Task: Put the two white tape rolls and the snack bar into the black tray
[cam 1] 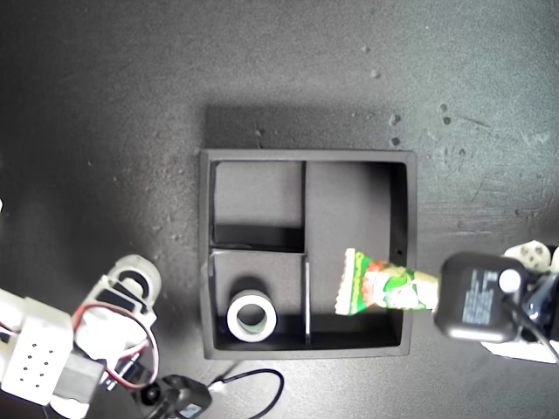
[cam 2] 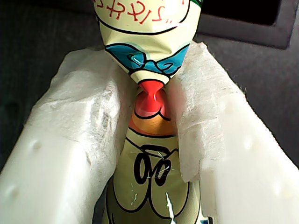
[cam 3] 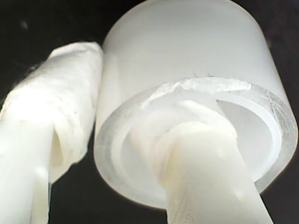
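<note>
Closest of all, in the second wrist view, a white tape roll (cam 3: 191, 93) fills the frame with one finger (cam 3: 205, 177) of my second gripper (cam 3: 140, 140) run through its centre hole and the other padded finger (cam 3: 56, 126) pressed on its outer wall, so that gripper is clamped on the roll's wall. In the exterior view this held roll (cam 1: 137, 278) sits outside the black tray (cam 1: 206, 262), off the tray's wall toward the exterior view's left, at the tip of my second gripper (cam 1: 131, 288).

Next nearest, the first wrist view shows my first gripper (cam 2: 152, 102) pinching the snack bar (cam 2: 149, 60) between its two padded fingers (cam 2: 84, 121), the wrapper squeezed narrow where they meet. In the exterior view the snack bar (cam 1: 380, 284) juts from my first gripper (cam 1: 432, 292) across the tray's wall on the exterior view's right and lies over the long section, its crimped end pointing toward the divider. Whether it touches the floor there I cannot tell.

Farther in, a second white tape roll (cam 1: 251, 316) lies flat in the small square section of the tray nearest the second gripper. The other small section beyond it holds nothing.
</note>
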### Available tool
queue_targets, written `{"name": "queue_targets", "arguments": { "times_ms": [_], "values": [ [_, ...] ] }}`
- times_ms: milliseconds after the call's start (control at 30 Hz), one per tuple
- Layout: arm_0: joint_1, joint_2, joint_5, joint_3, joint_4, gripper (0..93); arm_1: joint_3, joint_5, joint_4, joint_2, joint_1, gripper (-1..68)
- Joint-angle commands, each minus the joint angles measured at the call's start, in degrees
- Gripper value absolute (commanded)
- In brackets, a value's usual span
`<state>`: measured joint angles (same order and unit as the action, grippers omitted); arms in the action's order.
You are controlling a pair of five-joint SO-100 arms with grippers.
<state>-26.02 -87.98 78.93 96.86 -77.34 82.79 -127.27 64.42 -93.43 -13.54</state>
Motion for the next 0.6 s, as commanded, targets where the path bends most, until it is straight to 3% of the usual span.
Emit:
{"name": "queue_targets", "arguments": {
  "times_ms": [0,333,433,567],
  "values": [
    [4.0,-6.4,-5.8,-7.8,-8.3,0.1,1.0,-5.4,0.1,-1.4,-1.7,-0.6],
    [20.6,1.8,-27.8,-38.1,-24.8,0.0,2.5,-15.5,4.0,-1.3,-3.2,-0.6],
    [21.9,8.0,-30.4,-44.5,-26.4,0.0,-4.7,-4.1,10.9,-0.5,-0.8,-0.7],
    [22.5,16.3,-32.0,-52.2,-27.0,0.0,-8.1,28.7,5.7,-0.4,2.6,-0.7]
  ]
}}
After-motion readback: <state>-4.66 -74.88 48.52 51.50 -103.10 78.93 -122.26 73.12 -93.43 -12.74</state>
